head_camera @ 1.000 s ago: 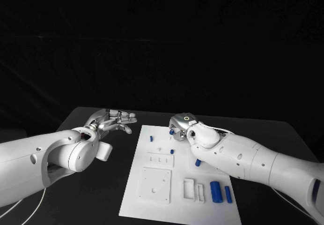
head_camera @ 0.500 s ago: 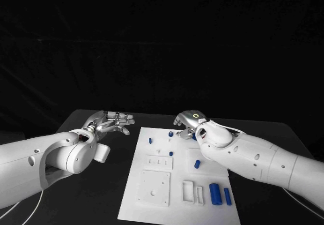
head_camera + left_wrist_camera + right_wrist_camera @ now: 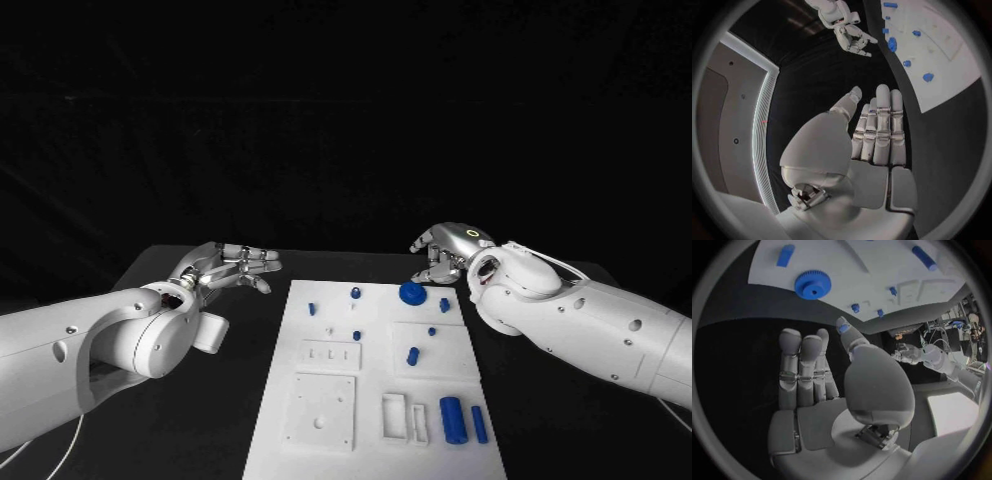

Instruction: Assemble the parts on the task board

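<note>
White task board (image 3: 378,420) between both empty hands, left hand (image 3: 231,264), right hand (image 3: 444,251)

Readable text: we find none on the task board (image 3: 371,400), its parts or either arm.
Signs: a small green ring on the back of the right hand (image 3: 450,250), perhaps an indicator light.

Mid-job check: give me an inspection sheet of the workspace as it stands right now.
Surface: black table, bare round the board.
Job's things: white task board; blue gear at its far end; two blue cylinders lying side by side at the near right; small blue parts scattered between.
Clutter: nothing seen.
Hands: left hand and right hand both off the board, holding nothing.
Cables: white cable along the right wrist.
Surroundings: dark backdrop.
</note>
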Robot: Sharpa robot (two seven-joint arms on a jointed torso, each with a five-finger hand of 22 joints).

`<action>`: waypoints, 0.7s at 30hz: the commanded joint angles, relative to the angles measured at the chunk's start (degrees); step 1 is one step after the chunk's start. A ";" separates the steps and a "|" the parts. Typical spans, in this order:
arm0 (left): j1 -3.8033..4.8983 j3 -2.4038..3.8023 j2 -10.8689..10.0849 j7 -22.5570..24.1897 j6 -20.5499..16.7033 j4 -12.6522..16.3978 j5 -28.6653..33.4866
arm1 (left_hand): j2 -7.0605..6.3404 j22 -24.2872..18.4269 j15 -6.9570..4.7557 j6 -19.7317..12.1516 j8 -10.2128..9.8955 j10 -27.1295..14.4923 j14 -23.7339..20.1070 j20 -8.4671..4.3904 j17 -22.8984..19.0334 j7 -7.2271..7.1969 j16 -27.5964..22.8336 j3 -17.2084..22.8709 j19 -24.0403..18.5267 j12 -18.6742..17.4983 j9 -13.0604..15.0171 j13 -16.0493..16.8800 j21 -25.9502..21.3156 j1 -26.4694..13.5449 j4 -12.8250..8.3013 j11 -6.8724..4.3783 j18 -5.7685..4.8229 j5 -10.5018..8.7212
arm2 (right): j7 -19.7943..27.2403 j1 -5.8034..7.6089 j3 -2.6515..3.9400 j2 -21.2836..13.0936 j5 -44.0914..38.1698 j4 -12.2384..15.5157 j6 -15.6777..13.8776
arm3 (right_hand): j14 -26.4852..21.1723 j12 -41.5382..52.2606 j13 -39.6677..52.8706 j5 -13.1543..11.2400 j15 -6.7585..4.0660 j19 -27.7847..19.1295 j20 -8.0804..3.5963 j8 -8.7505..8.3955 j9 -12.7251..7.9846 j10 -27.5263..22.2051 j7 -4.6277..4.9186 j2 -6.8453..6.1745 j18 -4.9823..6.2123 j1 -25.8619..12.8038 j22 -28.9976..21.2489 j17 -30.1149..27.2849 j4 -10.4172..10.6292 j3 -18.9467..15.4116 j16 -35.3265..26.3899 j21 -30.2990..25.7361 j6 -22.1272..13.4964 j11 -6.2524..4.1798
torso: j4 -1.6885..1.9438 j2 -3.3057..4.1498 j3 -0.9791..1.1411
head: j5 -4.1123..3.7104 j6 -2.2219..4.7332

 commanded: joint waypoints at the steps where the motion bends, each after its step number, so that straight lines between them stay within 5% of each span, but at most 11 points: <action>1: 0.15 0.05 -0.06 1.17 1.45 0.08 -0.72 | -0.46 -0.06 -0.13 -0.45 -0.09 0.53 -0.33 0.05 -0.04 0.08 -0.13 -0.11 -0.29 -0.11 0.04 0.05 0.12 0.27 -0.16 0.02 -0.11 0.23 | 1.13 -0.05 0.14 -0.50 5.64 -0.60 7.54 | -0.12 7.82 8.57 1.30 0.39 2.13 0.91 0.25 0.09 0.53 -0.07 0.81 0.78 -0.41 3.43 8.00 0.54 -1.58 3.28 4.40 0.43 0.15 | -0.46 0.15 0.49 | -0.17 0.10; 3: 0.15 0.05 -0.06 1.18 1.53 0.04 -0.78 | -0.47 -0.07 -0.14 -0.48 -0.08 0.69 -0.34 0.03 -0.04 0.08 -0.13 -0.10 -0.29 -0.10 0.04 0.06 0.13 0.25 -0.16 -0.02 -0.14 0.22 | 1.47 -0.06 0.20 -0.56 6.50 -1.19 8.53 | 0.30 11.05 12.13 2.11 0.61 2.14 1.13 0.23 0.11 1.63 -0.07 0.71 0.82 -0.51 5.48 13.16 1.04 -2.64 4.90 6.93 0.46 0.27 | -0.44 0.16 0.55 | -0.47 0.06; 8: 0.15 0.04 0.05 1.18 1.65 -0.04 -1.02 | -0.46 -0.09 -0.16 -0.53 -0.07 0.90 -0.34 0.01 -0.03 0.07 -0.14 -0.07 -0.30 -0.11 0.04 0.05 0.12 0.21 -0.15 -0.07 -0.18 0.21 | 2.13 -0.17 0.26 0.38 7.57 -2.97 10.14 | 1.35 14.51 16.44 3.47 0.78 2.36 1.38 0.28 0.15 3.06 -0.01 0.73 0.85 -0.22 8.71 19.47 2.25 -3.83 4.57 8.97 0.36 0.44 | -0.24 0.08 0.18 | -0.82 0.01; 21: 0.14 0.04 0.44 1.10 1.89 -0.44 -1.26 | -0.55 -0.22 0.00 -0.56 -0.06 -0.75 -0.32 0.09 -0.03 0.18 -0.19 -0.11 -0.24 -0.14 0.04 0.04 0.11 0.14 -0.15 0.38 -0.12 0.19 | 2.91 -0.81 0.24 4.70 5.54 -8.18 9.39 | 1.93 17.93 19.88 4.46 0.91 2.86 1.48 0.25 0.13 4.70 0.12 0.81 0.50 -0.30 10.41 22.80 3.06 -4.11 5.86 12.43 -0.05 0.57 | 0.23 0.02 0.10 | -1.16 -0.45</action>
